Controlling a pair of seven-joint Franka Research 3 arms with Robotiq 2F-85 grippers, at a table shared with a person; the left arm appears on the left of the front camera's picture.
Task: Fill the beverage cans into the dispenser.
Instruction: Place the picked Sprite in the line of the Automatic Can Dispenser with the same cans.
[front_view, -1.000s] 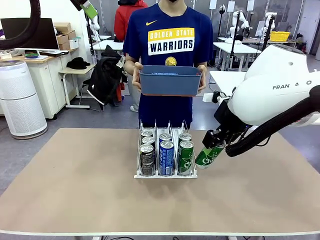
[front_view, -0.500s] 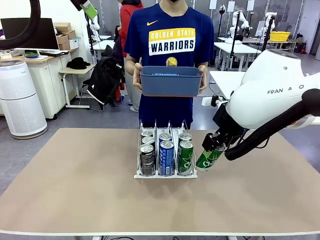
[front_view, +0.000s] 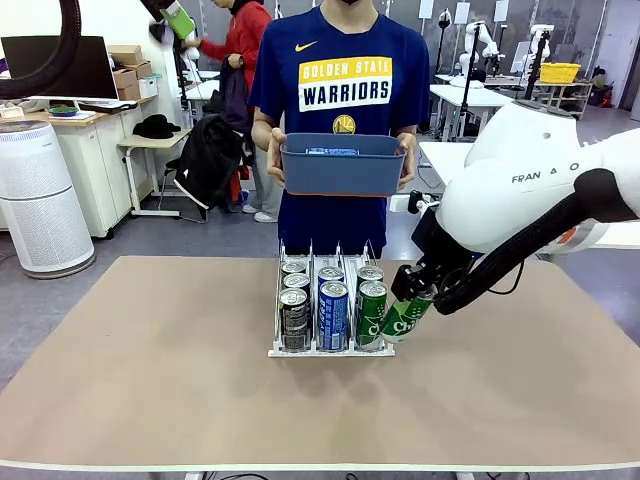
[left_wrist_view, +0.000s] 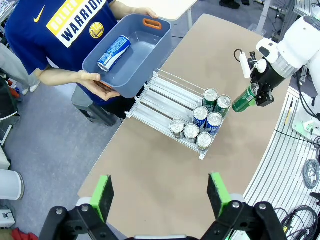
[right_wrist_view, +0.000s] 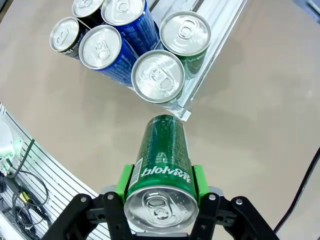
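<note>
**Green can at the dispenser's front corner**

Right gripper (front_view: 413, 292): pinching a green can (front_view: 404, 318) near its silver top, with the green pads pressed flat on opposite sides. Can tilted, top toward the arm, base just beside the front right corner of the dispenser (front_view: 330, 351). Cannot tell whether the base touches the rack.

From the right wrist: same green can (right_wrist_view: 162, 150) seen end-on between the pads of the right gripper (right_wrist_view: 160, 182), with the rack's corner directly past its far end.

Dispenser on the table (front_view: 150, 380), near the middle, front lip toward the robot. Seven cans upright inside, crowded to the front:
- Left lane: three black cans (front_view: 294, 318).
- Middle lane: two blue cans (front_view: 333, 315).
- Right lane: two green cans (front_view: 372, 314).
- Rear stretch of all three lanes bare in the left wrist view.

Left gripper (left_wrist_view: 160, 195): fingers spread wide, nothing between them, high above the table's near side.

Person at the far edge, both hands (front_view: 272, 150) holding a dark blue tub (front_view: 340, 172) at chest height. One blue can (left_wrist_view: 114, 52) lying on its side in the tub.
</note>
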